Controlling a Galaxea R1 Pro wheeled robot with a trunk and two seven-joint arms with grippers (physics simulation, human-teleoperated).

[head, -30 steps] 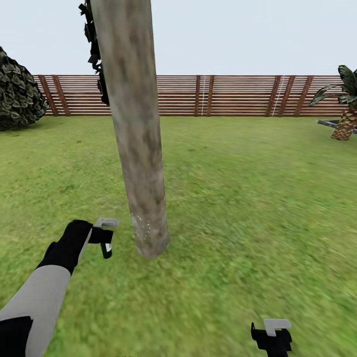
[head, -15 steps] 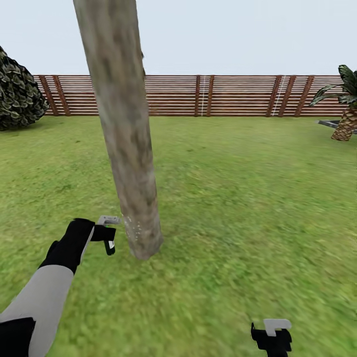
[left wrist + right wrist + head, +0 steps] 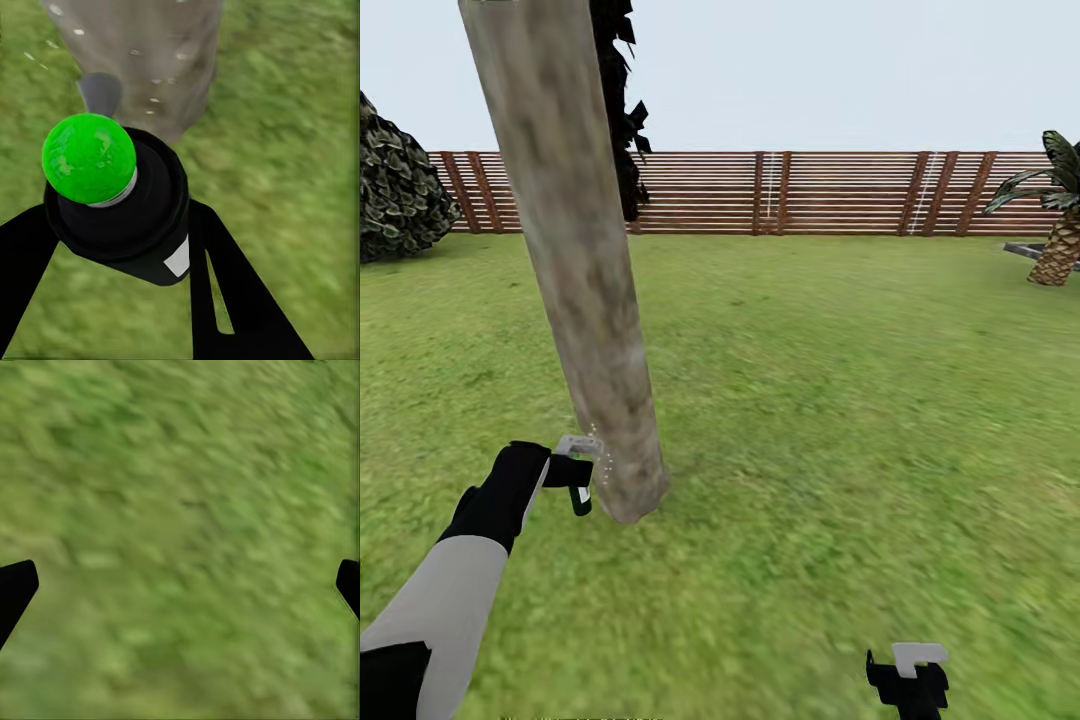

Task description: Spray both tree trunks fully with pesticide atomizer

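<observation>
At lower left of the head view, the left gripper clamps the pesticide atomizer, seemingly a light, rigid, smooth cylinder best gripped mid-body, near the tree trunk; the right gripper hangs spread and empty.

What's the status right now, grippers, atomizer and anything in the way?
Left gripper shut on pesticide atomizer, aimed at tree trunk base, droplets visible. Right gripper open over grass. Nothing blocking.
</observation>
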